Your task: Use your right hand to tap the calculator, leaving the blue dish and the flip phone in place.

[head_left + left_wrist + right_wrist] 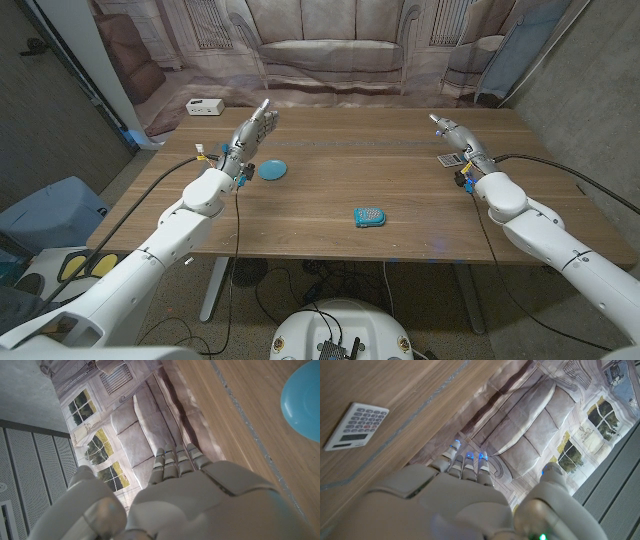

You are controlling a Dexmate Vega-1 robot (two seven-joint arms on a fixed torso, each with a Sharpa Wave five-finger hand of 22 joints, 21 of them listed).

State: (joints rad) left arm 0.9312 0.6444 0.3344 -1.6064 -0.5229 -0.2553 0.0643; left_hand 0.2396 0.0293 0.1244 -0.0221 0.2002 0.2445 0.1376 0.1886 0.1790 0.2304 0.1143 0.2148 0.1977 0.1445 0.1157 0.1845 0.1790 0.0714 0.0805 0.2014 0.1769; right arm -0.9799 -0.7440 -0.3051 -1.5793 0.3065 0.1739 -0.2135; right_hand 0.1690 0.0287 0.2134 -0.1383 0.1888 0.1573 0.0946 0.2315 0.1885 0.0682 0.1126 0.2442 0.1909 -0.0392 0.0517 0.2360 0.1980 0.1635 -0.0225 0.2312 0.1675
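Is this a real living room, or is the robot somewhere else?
Probably a robot test room, not a real living room. The sofa and windows are printed on a hanging backdrop, and the robot stands at a plain wooden table beside grey panel walls.

Both arms outstretched — left robot hand [252,131], right robot hand [455,136] empty, fingers extended.

Calculator [356,426] showing white with grey keys; dish [272,170] showing blue; flip phone [369,217] showing teal; surface [330,190] showing brown woodgrain.
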